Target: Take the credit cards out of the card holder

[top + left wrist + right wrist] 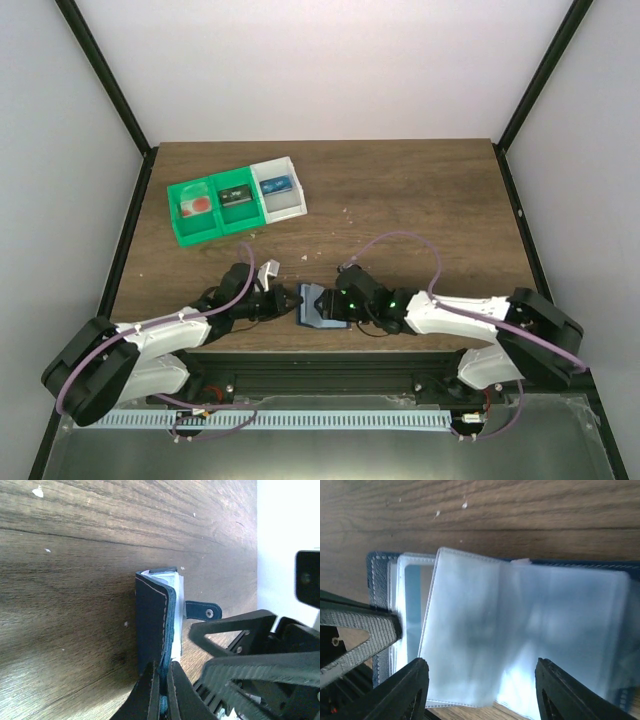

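The blue card holder lies unfolded near the table's front edge, between my two grippers. My left gripper is shut on the card holder's dark blue cover, which stands on edge in the left wrist view. Clear plastic sleeves fan out of the holder. My right gripper hangs open over them, a finger on either side, touching neither. I cannot tell any credit cards apart inside the sleeves.
A green-and-white three-compartment tray with small items stands at the back left. Black frame posts rise at the table's left and right edges. The two grippers sit almost nose to nose over the holder; my right gripper is just right of it.
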Robot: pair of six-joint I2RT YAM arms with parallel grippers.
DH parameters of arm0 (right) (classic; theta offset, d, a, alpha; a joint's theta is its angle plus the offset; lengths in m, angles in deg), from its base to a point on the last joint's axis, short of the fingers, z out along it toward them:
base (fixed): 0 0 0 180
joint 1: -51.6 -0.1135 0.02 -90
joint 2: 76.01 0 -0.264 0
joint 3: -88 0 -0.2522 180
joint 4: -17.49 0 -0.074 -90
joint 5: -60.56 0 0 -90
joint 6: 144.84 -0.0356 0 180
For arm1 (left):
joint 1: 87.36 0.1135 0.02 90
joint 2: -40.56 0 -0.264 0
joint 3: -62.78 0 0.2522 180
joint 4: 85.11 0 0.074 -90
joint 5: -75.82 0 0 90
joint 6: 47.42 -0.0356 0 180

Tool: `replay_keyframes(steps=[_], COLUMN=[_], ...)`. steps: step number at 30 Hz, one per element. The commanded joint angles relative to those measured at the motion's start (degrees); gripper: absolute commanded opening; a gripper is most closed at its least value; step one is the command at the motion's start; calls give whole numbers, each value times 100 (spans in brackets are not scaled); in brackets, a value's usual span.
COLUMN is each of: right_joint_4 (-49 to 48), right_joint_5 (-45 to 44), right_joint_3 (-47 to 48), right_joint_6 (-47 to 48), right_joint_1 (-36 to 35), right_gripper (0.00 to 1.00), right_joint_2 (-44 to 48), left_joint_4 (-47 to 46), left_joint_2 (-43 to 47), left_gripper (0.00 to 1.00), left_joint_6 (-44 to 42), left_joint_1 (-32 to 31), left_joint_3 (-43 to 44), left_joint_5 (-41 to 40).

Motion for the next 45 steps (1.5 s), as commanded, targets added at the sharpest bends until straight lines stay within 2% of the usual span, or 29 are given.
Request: replay_keyframes(steps=[1,5,15,23,33,39,41,45], right_joint_4=[-639,-959,-1078,-196,801,1720,1797,931], right_joint_5=[589,870,826,235,-542,-992,-1029,-686], right_joint_3=[123,136,35,219,-176,-164,-68,-69], right_joint_6=[93,94,-110,-114,-300,-380,-292,174], right_joint_1=[-17,-28,-37,-27,-24,-29,-25,-29], right_gripper=[61,64,65,58,52,51,50,50], right_joint_2=[-416,-588,-1108,-1234,-507,318,591,1022], left_joint_4=[-310,-296,-282,-170,187,773,846,630], left_joint_2=[28,35,18,9,-60,118,240,226], left_gripper=[0,0,0,0,1,22,24,13], left_joint_6=[-10,-9,-9,-73,-306,-506,-546,-545], left_joint_1=[1,0,-4,-3,2,-4,2,2], left_joint_3=[13,-14,-36,-25,61,284,291,206], left_joint_5=[-37,-67,-91,-114,-325,-655,-707,-530])
